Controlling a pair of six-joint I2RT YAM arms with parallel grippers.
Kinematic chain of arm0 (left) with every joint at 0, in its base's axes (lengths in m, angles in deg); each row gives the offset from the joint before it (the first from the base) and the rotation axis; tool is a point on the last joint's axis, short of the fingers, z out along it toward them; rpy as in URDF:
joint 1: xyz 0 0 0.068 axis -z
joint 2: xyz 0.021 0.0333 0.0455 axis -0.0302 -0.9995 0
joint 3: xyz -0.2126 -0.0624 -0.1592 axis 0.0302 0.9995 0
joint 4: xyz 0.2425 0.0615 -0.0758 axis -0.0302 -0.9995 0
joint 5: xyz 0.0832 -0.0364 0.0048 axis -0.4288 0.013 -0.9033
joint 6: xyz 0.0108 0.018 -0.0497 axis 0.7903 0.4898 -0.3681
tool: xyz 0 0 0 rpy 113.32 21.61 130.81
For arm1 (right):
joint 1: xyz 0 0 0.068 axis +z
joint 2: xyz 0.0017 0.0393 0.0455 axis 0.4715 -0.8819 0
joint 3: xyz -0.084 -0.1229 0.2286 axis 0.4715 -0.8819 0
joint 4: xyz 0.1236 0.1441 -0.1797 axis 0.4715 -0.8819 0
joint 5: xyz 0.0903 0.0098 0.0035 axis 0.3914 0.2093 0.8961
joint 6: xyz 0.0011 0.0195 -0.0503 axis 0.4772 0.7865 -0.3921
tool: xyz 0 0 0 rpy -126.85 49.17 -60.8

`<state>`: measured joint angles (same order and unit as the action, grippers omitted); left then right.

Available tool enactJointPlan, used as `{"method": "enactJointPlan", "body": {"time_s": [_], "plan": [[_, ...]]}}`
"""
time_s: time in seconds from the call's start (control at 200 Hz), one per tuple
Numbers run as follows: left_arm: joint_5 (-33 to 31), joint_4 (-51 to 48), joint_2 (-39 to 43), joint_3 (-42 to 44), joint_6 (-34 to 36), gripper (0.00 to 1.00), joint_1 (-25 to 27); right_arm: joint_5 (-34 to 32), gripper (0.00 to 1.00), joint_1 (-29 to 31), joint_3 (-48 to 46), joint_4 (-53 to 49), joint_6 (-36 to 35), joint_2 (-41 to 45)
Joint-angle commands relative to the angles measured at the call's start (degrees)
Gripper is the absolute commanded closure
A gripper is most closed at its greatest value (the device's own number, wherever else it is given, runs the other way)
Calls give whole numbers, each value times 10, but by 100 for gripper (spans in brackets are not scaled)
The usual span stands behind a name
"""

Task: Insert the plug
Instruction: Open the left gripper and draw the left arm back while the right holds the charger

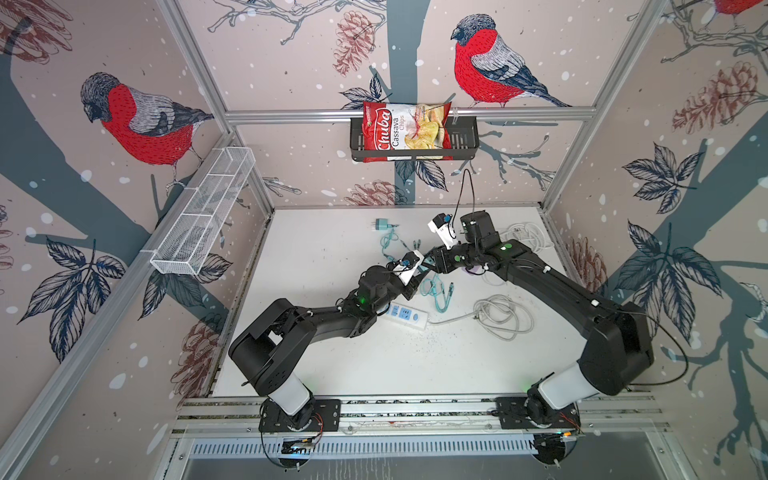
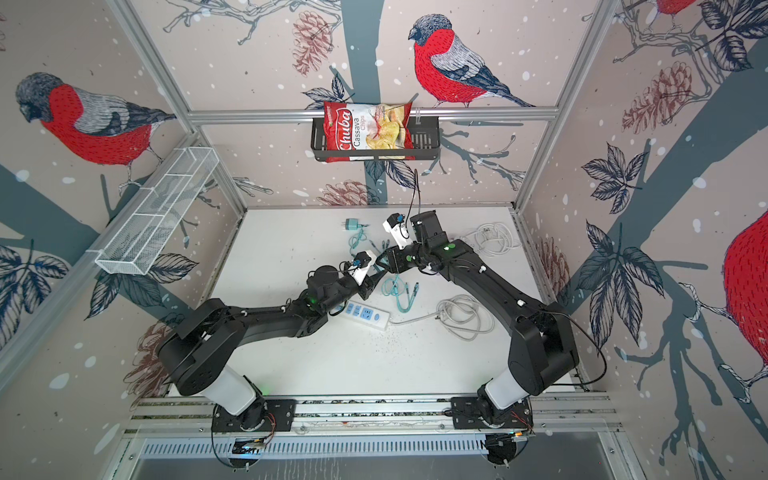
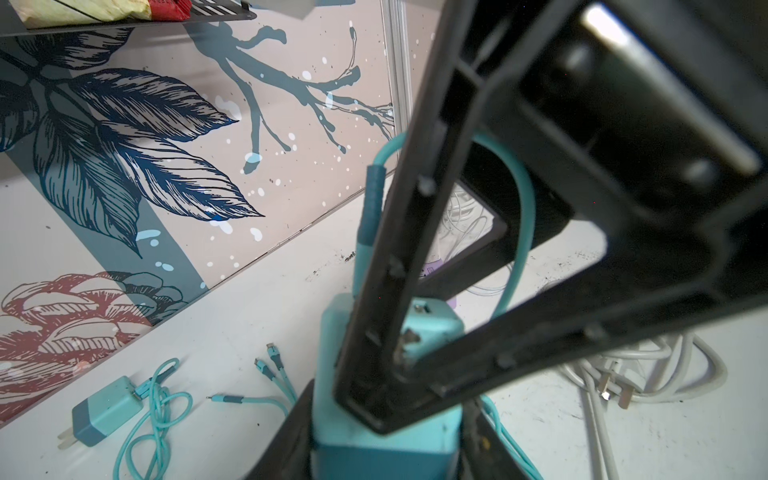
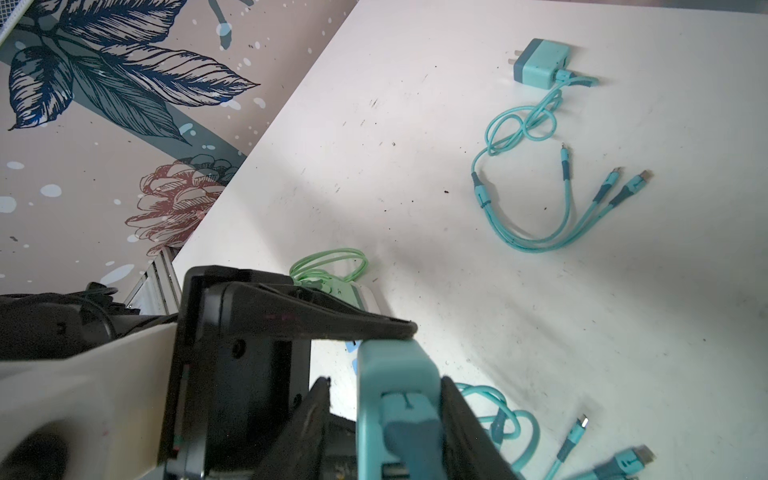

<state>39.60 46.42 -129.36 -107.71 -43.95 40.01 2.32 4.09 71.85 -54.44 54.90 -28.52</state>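
The white table (image 1: 332,357) carries everything, and the 2 arms meet over its middle. The power strip (image 1: 406,316) lies flat just under the left arm with its sockets facing up, so a plug has to come down on it from above. Its white cord (image 1: 503,318) is coiled loosely to the side, away from the sockets.

The task's thing, the teal charger (image 3: 374,440), is in the air between both pincers, near the strip but not over it. The left gripper (image 1: 417,279) is clamped on the body of the charger. The right gripper (image 1: 431,262) has its fingers (image 4: 461,415) around the same charger and is still closing on it. I judge this to be a handover or a re-grip, so that the prongs can point down. The prongs themselves are hidden. The charger's teal cable (image 3: 521,232) loops up behind the fingers and hangs free.

A 2nd charger (image 1: 381,225) rests far back, well apart, and is not involved now
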Motion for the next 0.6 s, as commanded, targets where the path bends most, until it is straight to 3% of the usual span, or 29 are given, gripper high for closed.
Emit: {"method": "enactJointPlan", "body": {"time_s": [0.0, 0.445, 0.595], "plan": [[-3, 27, 2, -6, 9, 75, 0, 17, 58, 1, -6, -9, -11, 1], [-5, 35, -3, -6, 15, 75, 0, 25, 76, -1, -16, -19, -19, 7], [-9, 55, -4, 4, 10, 62, 0, 21, 84, -3, -19, -13, -15, 15]]}}
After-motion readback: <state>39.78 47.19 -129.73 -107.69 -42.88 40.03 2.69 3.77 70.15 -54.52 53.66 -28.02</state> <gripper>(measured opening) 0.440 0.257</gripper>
